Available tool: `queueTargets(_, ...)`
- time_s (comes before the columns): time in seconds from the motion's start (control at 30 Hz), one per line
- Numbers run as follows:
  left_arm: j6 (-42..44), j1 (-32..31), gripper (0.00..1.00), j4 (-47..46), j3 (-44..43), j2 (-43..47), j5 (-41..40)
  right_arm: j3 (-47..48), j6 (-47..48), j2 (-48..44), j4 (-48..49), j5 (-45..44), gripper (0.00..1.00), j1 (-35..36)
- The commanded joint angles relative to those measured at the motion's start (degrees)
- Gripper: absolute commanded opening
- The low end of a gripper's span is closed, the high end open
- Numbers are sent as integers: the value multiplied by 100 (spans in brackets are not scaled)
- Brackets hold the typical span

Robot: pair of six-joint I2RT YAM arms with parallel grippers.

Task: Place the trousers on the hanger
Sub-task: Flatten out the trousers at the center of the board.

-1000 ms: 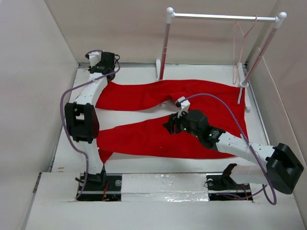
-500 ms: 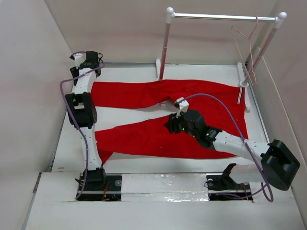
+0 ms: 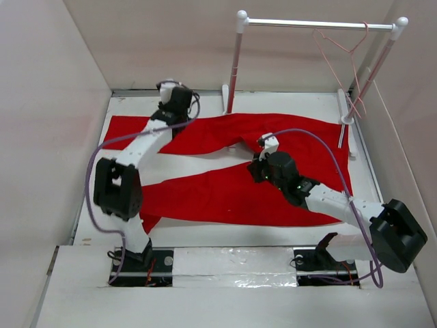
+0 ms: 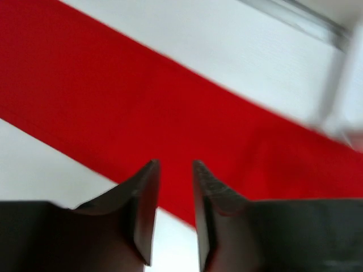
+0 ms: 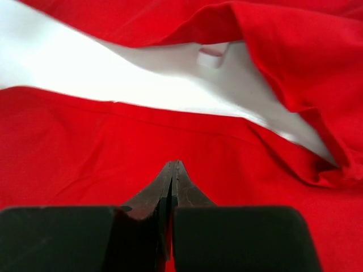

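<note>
Trousers: bright red long-legged cloth trousers [image 3: 218, 195] lie flat on the white worktop [image 3: 171, 167], with the waist toward 3 o'clock and both legs running toward 9 o'clock, forked apart so a bare wedge shows between them.
Hanger: the thin pale pink wire hanger [image 3: 333, 41] hangs by its hook near the 3 o'clock end of the silver bar of the white-posted rack [image 3: 314, 24]. It is at 1 o'clock in the top view, well apart from both tools and clear of the cloth.
Writing: a small pale stub [image 5: 211, 56] sits on the bare wedge near the fork. It is the capped end of the rack's white foot, and any print on it is too small to read.
Left tool: the left tool [image 4: 174, 164] is at 11 o'clock in the top view, over the far leg. Its jaws stand parted with nothing between them. The wrist picture is blurred.
Right tool: the right tool [image 5: 173, 165] is near the centre, over the near leg just at 6 o'clock of the fork. Its jaws are pressed together, tips well above the red cloth. I cannot tell whether a fold is nipped.
</note>
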State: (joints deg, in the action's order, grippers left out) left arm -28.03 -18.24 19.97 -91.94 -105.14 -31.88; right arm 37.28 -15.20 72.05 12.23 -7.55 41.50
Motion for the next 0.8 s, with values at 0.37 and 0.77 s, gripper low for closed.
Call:
queueTargets(0.37,-766,-180,7,-1347,2962,5211,746,1878,746,1635,131,877,71,2368)
queueTargets(0.77,43,-180,27,-573,2620,6866,789,4769,1722,4297,-1318,-272,92,3629)
